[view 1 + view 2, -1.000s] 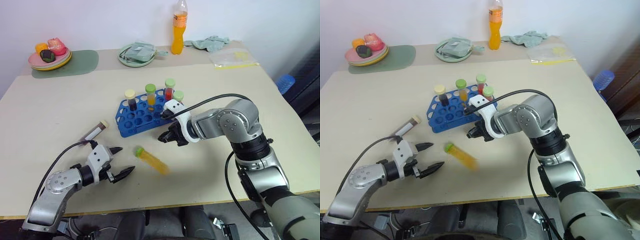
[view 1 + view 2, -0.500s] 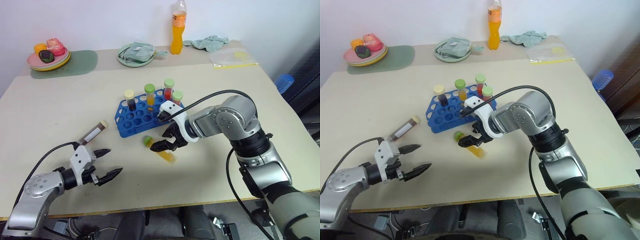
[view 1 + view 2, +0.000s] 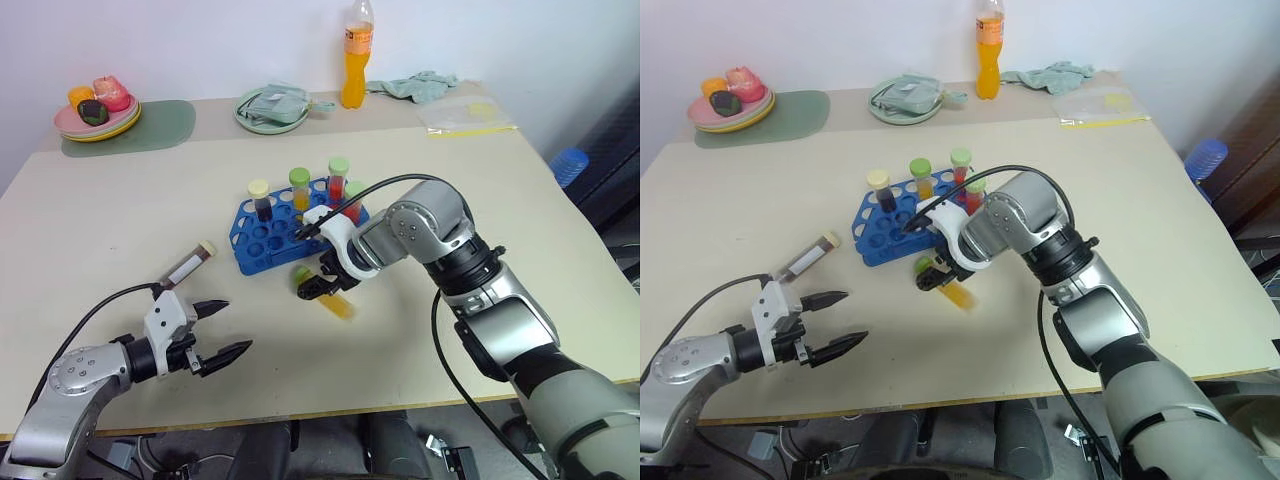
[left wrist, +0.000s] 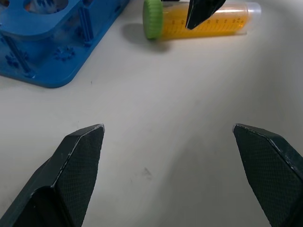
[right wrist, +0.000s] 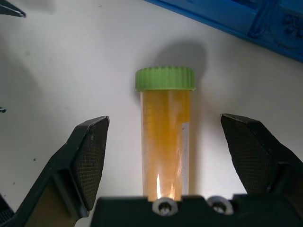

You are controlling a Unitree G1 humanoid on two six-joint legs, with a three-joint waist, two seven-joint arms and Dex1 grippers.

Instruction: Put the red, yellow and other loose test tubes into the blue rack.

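Lower left of the head view, the left gripper [image 3: 228,328] hangs over bare table [image 3: 500,240], fingers spread wide and holding nothing. Toward the centre, a yellow test tube [image 5: 165,137] with a green cap lies flat on the table just in front of the blue rack [image 3: 262,240]; the right gripper [image 3: 322,287] stands over it, its fingers [image 5: 90,161] parted on either side without touching. Left of centre lies a loose dark red tube [image 3: 188,264] with a cream cap. The rack holds four capped tubes upright. Along the far edge: a plate of fruit [image 3: 97,110], a green plate [image 3: 272,112] with a folded cloth, an orange drink bottle [image 3: 357,55].
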